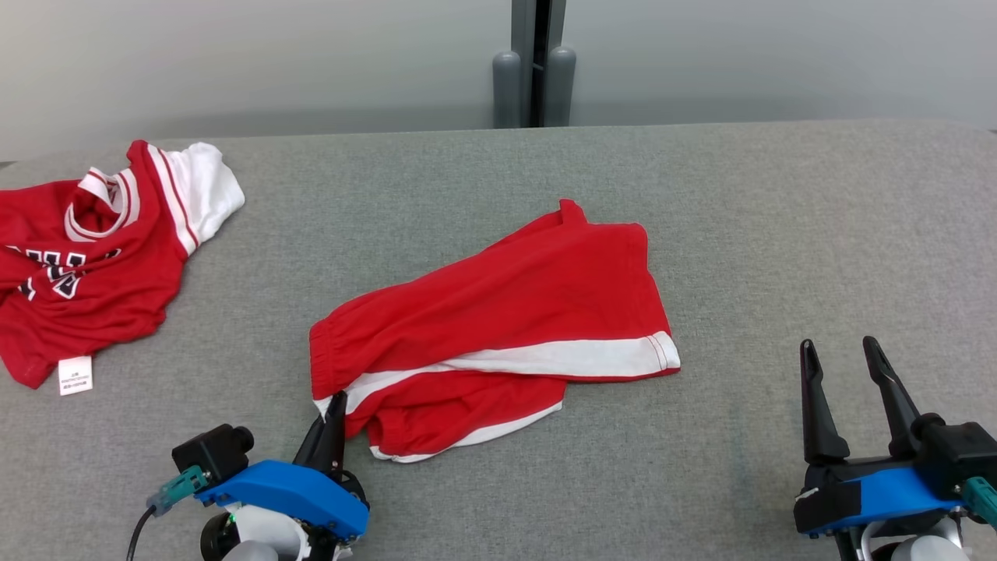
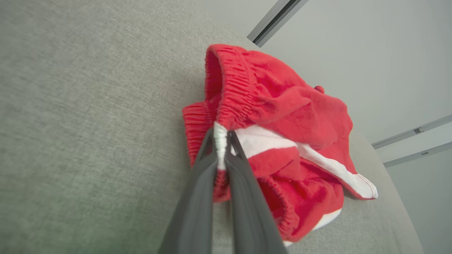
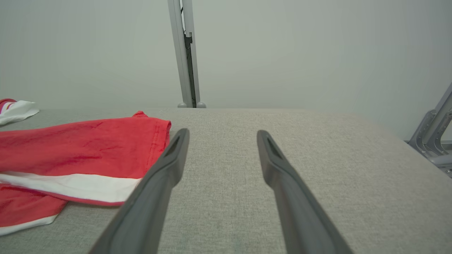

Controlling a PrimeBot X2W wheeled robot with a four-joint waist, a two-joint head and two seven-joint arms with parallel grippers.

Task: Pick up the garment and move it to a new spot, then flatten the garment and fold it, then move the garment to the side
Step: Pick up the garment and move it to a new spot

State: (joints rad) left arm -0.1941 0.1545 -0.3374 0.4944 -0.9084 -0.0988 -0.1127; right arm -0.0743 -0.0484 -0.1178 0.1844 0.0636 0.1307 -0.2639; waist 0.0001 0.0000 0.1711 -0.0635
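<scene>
Red shorts point(image 1: 498, 312) with a white stripe point(image 1: 545, 360) along the side lie crumpled near the middle of the grey fabric counter point(image 1: 779, 234). Their long axis runs at a slant in the head view, from the gathered waistband point(image 1: 327, 351) at the near left to the leg hem at the far right. My left gripper point(image 1: 335, 405) sits right at the waistband end. Its jaws are clenched on the corner where the stripe meets the elastic, which the left wrist view shows plainly, with white cloth squeezed between the two dark fingers point(image 2: 197, 197).

My right gripper point(image 1: 837, 343) is over bare counter with its jaws spread wide and nothing between them. The hem end of the shorts lies off to its left, well apart. So the left arm has the near end, and the right arm is the closer one for the hem (that far corner is what I'd want for spreading the cloth flat).

I cannot tell how many layers the left jaws have caught, nor whether the pinched corner has left the counter. The lower leg is tucked partly beneath the upper one, so its full outline is hidden. A second garment, a red and white jersey point(image 1: 86, 265), lies at the far left, cut off by the frame edge, and its lettering is too folded to read.
</scene>
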